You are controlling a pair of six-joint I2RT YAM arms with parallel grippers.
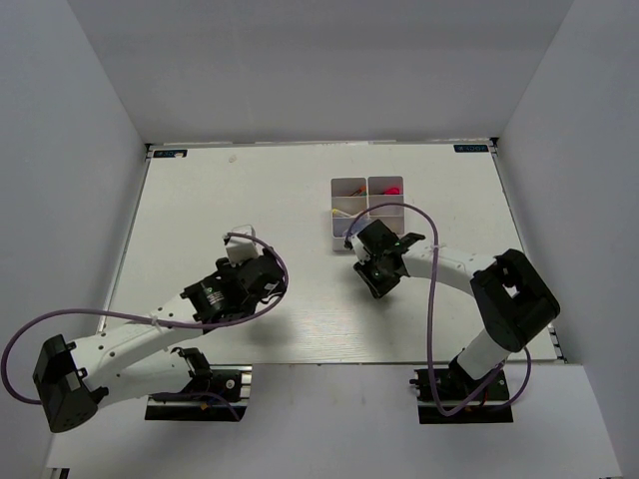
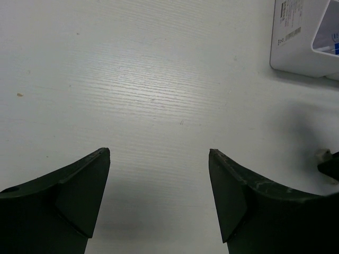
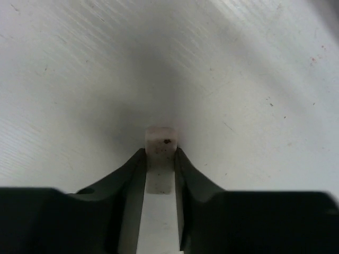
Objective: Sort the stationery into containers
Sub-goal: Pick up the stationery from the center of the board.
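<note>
Right wrist view shows the right gripper (image 3: 160,154) with its two dark fingers (image 3: 132,177) pressed in on a small off-white rectangular eraser (image 3: 160,138), one finger on each side. The block's end, marked with a dark speck, pokes out past the fingertips above the white wood-grain table (image 3: 254,79). I cannot tell whether the eraser touches the surface.

From the top external camera that gripper sits right at the near end of the white plastic compartment tray (image 1: 366,196), partly covering it. A pink item (image 1: 391,188) lies in the far right compartment, and something yellowish (image 1: 344,213) sits in the left compartment nearer the arms.

The left gripper (image 2: 159,153) is well apart from the tray, over on the left half of the table. Its fingers are spread wide with nothing between them but bare tabletop
</note>
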